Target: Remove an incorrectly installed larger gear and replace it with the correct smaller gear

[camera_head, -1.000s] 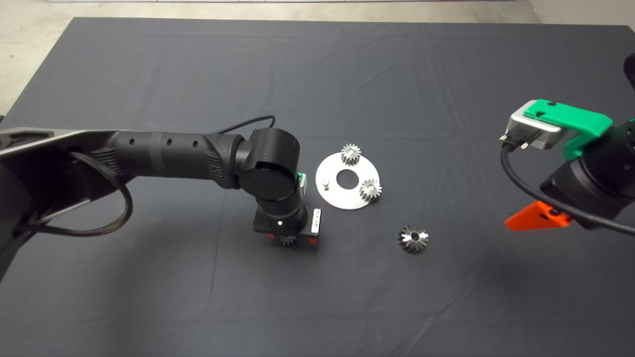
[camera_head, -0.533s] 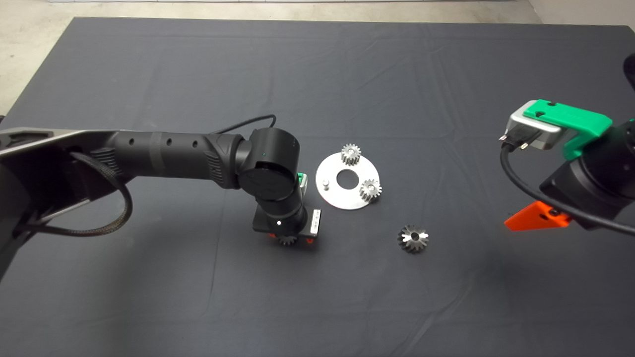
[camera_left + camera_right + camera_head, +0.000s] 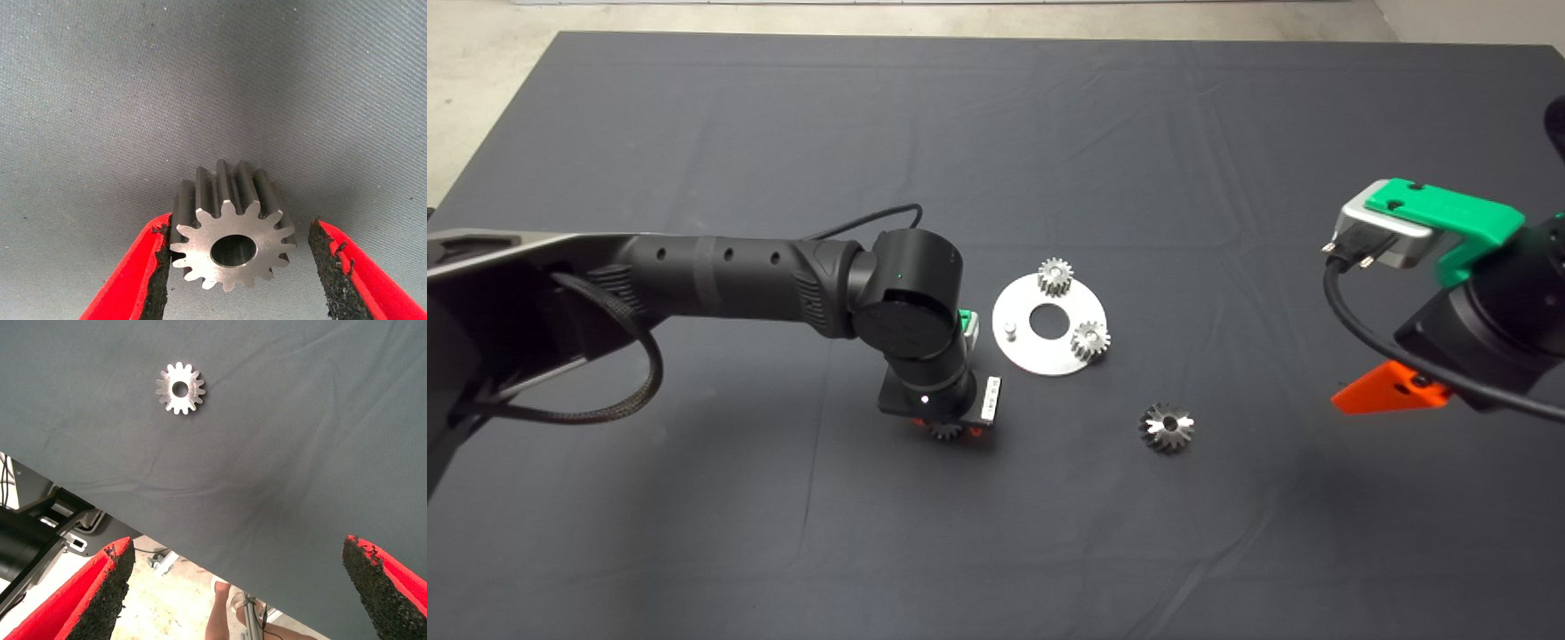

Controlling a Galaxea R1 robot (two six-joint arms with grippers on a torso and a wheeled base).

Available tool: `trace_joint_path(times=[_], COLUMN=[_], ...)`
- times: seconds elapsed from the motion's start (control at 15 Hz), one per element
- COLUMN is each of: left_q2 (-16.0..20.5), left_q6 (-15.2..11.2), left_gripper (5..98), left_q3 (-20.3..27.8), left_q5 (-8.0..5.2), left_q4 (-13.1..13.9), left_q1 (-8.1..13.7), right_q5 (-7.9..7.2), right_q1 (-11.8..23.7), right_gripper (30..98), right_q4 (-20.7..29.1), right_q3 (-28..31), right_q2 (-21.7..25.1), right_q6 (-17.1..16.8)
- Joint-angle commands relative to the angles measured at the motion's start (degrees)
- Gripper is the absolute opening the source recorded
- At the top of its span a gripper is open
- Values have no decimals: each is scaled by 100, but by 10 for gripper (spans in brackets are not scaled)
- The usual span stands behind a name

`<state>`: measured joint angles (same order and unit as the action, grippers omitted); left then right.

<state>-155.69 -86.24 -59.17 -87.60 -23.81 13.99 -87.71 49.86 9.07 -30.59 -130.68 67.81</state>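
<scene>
Here we take the pick-up of the replacement to be the step in hand: our left gripper [image 3: 235,267] stands over the mat [image 3: 694,533] with its fingers spread either side of the smaller gear [image 3: 232,227], one pad [image 3: 160,273] touching its teeth, the other just clear. Next we judge a squeeze and lift are needed, then a carry to the bare pin [image 3: 1009,330] on the silver disc [image 3: 1049,360] nearby. Farther off, the larger gear [image 3: 1167,428] lies alone on the mat, and our right gripper [image 3: 233,587] waits open at the mat's edge.
</scene>
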Motion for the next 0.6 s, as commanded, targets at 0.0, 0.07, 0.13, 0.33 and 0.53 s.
trace_joint_path(times=[0.0, 0.07, 0.13, 0.33, 0.53], left_q2=[7, -2, -2, -20, -11], left_q6=[28, 37, 45, 124, 221], left_gripper=[506, 505, 491, 456, 410], left_q3=[-14, -5, -5, -31, -128], left_q5=[-284, -284, -284, -283, -266], left_q4=[-10, -10, -3, -10, -5], left_q1=[77, 77, 77, 77, 77], right_q5=[-677, -677, -677, -677, -686], right_q1=[147, 147, 147, 147, 147], right_gripper=[824, 824, 824, 824, 824], right_q4=[227, 227, 227, 227, 227], right_q3=[28, 28, 28, 22, 24], right_q2=[-16, -16, -14, -16, -7], right_q6=[39, 39, 39, 39, 39])
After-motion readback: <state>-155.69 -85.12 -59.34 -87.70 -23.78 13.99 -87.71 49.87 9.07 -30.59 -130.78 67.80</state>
